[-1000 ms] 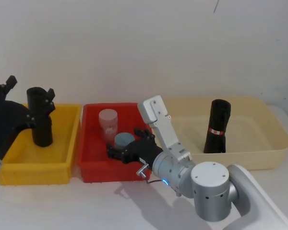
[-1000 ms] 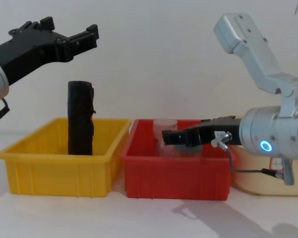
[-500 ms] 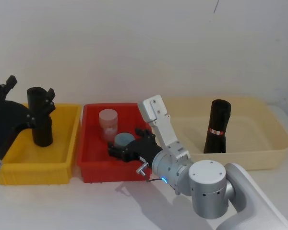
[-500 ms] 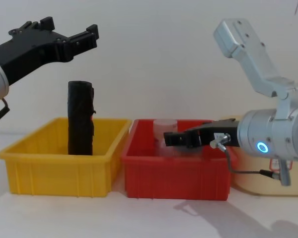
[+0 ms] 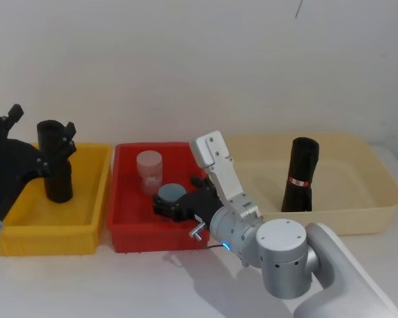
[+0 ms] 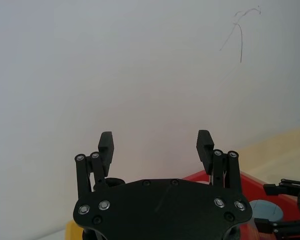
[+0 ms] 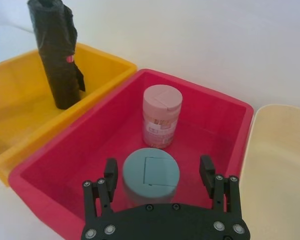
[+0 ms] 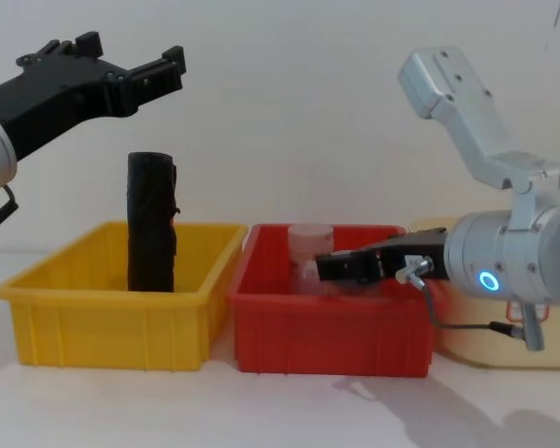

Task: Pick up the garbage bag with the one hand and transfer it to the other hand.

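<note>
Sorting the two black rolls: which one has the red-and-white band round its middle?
The roll standing in the cream tub; the other stands in the yellow bin.

White tabletop point(image 5: 86, 285): carries three open bins in one row, placed here relative to the red bin point(image 5: 123, 228). Yellow bin point(image 5: 50, 238) stands just beside it on the robot's left; cream bin point(image 5: 358, 218), wider and shallower, just beside it on the robot's right. Tabletop in front of the red bin is bare.

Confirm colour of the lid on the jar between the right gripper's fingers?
Blue-grey lid, clearest in the right wrist view.
</note>
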Controlling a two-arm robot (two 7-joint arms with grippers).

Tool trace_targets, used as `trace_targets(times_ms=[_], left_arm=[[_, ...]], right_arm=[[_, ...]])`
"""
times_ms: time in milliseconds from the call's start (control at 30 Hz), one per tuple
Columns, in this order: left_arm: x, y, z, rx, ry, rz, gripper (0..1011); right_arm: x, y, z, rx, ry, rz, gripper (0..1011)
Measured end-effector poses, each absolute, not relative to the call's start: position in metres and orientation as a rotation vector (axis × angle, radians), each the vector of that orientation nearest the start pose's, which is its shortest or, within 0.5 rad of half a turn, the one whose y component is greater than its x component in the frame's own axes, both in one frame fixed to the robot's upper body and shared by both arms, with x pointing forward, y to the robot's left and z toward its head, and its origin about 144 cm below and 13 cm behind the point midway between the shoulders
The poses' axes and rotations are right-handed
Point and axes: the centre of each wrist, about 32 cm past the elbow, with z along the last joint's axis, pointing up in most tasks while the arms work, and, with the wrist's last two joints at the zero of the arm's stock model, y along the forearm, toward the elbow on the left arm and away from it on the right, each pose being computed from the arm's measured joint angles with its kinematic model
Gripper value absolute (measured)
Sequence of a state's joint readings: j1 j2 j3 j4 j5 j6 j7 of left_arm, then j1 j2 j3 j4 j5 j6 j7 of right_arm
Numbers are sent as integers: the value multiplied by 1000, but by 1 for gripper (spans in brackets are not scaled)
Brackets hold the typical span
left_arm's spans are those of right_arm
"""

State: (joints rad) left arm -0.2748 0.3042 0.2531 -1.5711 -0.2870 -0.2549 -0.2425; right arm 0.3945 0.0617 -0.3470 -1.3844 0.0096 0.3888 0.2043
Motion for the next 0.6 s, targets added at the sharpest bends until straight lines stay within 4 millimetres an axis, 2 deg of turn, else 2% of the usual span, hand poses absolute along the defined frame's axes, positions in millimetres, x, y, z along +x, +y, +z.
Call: trace_targets(times_ms=[400, 500, 600], left_arm=[[520, 238, 1232, -277, -387, 1061, 1000], [520, 238, 1232, -277, -387, 1061, 1000], [520, 238, 1232, -277, -387, 1061, 1000]], right_arm=[[553, -139, 1215, -317, 14, -1085, 1000], [553, -138, 1215, -324, 13, -1082, 978], [553, -138, 1215, -330, 12, -1078, 895]])
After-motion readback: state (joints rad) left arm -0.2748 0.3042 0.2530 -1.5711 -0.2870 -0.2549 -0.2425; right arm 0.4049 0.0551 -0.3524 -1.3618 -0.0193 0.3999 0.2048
